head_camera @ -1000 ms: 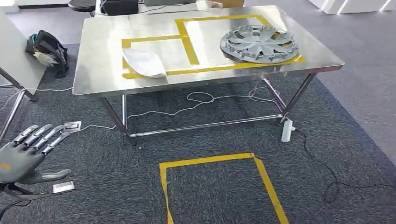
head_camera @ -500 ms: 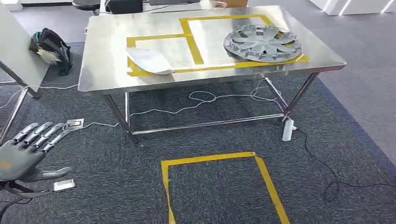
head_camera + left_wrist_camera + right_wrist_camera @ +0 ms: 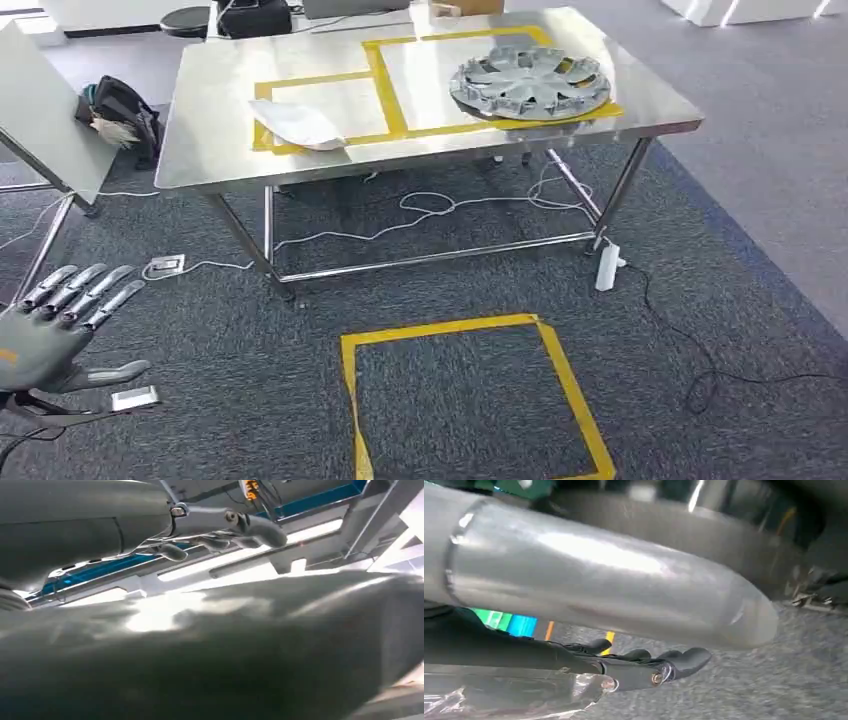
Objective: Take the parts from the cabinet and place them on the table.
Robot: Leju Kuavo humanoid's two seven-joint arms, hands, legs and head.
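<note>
A silver hubcap (image 3: 528, 82) lies in the right yellow-taped field of the steel table (image 3: 210, 150) ahead of me. A pale curved panel part (image 3: 298, 124) rests on the left taped field. My left hand (image 3: 50, 335) hangs low at the left over the carpet, fingers spread and holding nothing. In the left wrist view that hand (image 3: 215, 530) has its fingers stretched out. My right hand (image 3: 644, 667) appears in the right wrist view with dark fingers extended above the carpet, nothing between them.
A yellow tape square (image 3: 545, 345) marks the carpet in front of the table. White cables (image 3: 430, 210) and a power strip (image 3: 606, 270) lie under it. A black bag (image 3: 120, 115) and a white tilted board (image 3: 45, 110) stand at the left.
The whole picture has shifted, so the camera has moved; the table now sits a little further left and higher. My left hand keeps its open pose.
</note>
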